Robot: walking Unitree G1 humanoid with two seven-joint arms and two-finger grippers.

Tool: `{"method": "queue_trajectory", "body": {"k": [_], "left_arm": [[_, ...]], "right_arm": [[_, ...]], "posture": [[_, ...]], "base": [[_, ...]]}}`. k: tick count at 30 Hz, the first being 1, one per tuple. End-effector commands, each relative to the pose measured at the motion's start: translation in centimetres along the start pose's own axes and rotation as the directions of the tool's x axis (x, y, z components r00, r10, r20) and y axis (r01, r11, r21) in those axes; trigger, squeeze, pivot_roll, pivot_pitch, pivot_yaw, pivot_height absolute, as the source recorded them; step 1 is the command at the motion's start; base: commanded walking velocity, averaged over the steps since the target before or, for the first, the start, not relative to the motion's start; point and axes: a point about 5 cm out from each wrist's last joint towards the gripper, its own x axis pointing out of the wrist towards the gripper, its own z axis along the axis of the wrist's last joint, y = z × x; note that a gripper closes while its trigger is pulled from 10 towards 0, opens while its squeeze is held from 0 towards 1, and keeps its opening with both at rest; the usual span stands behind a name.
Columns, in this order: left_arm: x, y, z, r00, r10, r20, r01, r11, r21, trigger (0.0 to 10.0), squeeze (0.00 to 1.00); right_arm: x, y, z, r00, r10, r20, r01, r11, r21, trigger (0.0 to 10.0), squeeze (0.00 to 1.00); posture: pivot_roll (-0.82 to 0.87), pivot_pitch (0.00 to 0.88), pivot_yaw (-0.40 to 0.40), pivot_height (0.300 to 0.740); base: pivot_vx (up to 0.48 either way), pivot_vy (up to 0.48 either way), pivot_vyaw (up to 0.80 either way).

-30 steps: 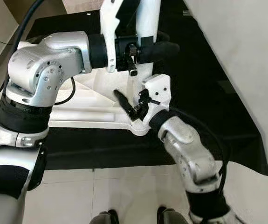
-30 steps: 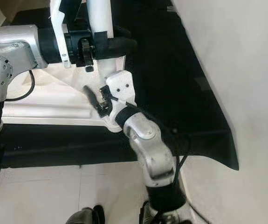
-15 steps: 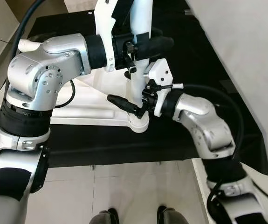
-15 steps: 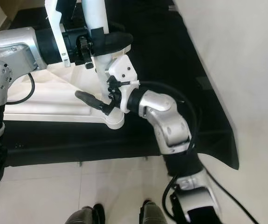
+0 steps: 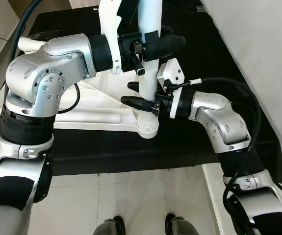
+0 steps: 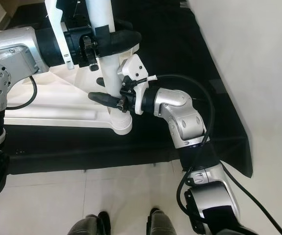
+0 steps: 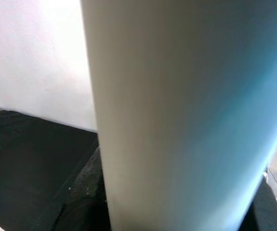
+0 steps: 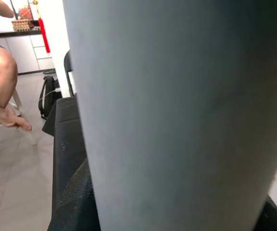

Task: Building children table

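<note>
Standing table leg (image 5: 149, 58) between right gripper (image 5: 137, 93)

black cloth-covered table on tiled floor (image 5: 131, 196) (a backpack (image 8: 47, 98) beyond).

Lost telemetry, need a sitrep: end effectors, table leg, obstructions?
Left end effector clamped high on the upright white table leg. Right end effector straddling its lower part, fingers either side. Leg seated in tabletop socket. Nothing obstructing.
</note>
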Motion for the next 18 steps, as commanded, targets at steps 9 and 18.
{"method": "queue_trajectory", "body": {"k": [9, 18], "left_arm": [[0.5, -0.3, -0.5, 1.0, 0.009, 0.003, -0.009, 1.0, -0.01, 10.0, 1.0], [0.3, -0.1, 0.6, 0.999, 0.035, 0.032, -0.035, 0.999, -0.007, 10.0, 0.0]], "right_arm": [[1.1, 1.5, -1.2, 0.997, 0.071, -0.001, -0.071, 0.997, 0.044, 0.0, 0.0], [-1.1, 4.7, -5.4, 0.796, -0.572, -0.201, 0.589, 0.807, 0.035, 0.0, 0.0]], "posture": [[0.0, 0.238, 0.059, 0.74], [0.02, 0.241, 0.045, 0.74]], "base": [[0.0, 0.0, 0.0], [0.0, 0.0, 0.0]]}}
